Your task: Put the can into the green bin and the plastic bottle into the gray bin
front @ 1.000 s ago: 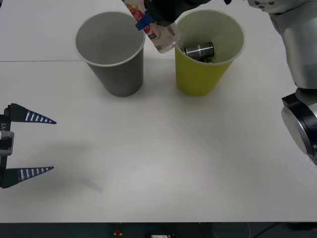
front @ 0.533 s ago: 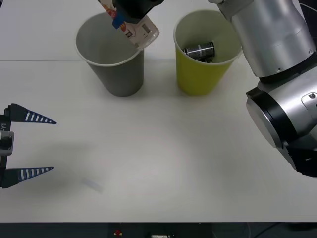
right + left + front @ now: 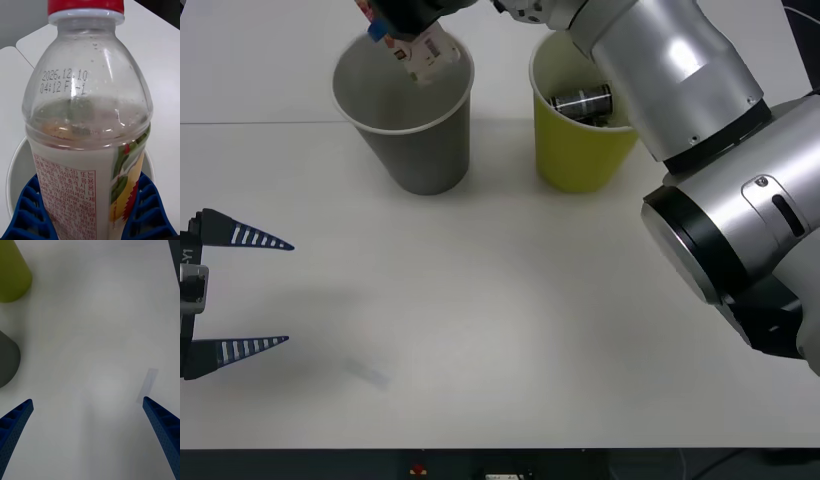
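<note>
My right gripper (image 3: 398,18) is shut on the plastic bottle (image 3: 420,52), a clear bottle with a red cap and a printed label. It hangs tilted just above the open mouth of the gray bin (image 3: 425,150). In the right wrist view the bottle (image 3: 90,112) stands between the blue fingers (image 3: 26,210), with the gray bin's white rim (image 3: 13,176) behind it. The can (image 3: 582,101) lies on its side inside the green bin (image 3: 580,165). My left gripper (image 3: 240,292) rests open at the table's left edge, with nothing between its fingers.
The two bins stand side by side at the back of the white table (image 3: 510,320). The right arm's large silver links (image 3: 720,200) reach over the table's right side and over part of the green bin. A faint pale mark (image 3: 366,372) lies near the left gripper.
The right gripper has carried the bottle leftward, from beside the green bin's rim to above the gray bin. The arm now stretches farther across the table. The left gripper has not moved.
</note>
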Available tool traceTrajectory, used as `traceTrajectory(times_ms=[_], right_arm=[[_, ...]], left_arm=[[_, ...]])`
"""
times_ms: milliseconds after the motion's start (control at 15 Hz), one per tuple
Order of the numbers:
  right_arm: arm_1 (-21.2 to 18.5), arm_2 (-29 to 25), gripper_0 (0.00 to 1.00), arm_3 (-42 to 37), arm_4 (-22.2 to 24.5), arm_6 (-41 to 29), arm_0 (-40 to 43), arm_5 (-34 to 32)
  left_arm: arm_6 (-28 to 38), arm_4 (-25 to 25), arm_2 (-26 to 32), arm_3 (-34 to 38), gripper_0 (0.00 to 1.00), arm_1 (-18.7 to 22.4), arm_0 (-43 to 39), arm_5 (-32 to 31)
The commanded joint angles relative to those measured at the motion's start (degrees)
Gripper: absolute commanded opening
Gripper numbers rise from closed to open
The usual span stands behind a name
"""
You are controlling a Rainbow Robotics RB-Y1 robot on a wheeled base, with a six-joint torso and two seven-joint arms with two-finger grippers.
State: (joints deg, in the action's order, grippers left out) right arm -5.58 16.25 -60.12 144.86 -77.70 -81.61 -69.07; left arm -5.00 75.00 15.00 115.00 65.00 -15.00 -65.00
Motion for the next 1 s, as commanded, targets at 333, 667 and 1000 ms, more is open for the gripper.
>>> traceTrajectory(times_ms=[333, 667, 1000], right_arm=[[0.57, 0.80, 0.89, 1.59, -0.80, 0.89, 0.05, 3.15], [0.39, 0.36, 1.00, 1.59, -1.24, 3.26, 0.05, 3.68], [-2.42, -2.54, 1.00, -1.31, -3.26, 3.87, 0.05, -0.54]], left_arm=[[0.00, 0.00, 0.00, 0.00, 1.00, 0.00, 0.00, 0.00], [0.00, 0.00, 0.00, 0.00, 1.00, 0.00, 0.00, 0.00], [0.00, 0.00, 0.00, 0.00, 1.00, 0.00, 0.00, 0.00]])
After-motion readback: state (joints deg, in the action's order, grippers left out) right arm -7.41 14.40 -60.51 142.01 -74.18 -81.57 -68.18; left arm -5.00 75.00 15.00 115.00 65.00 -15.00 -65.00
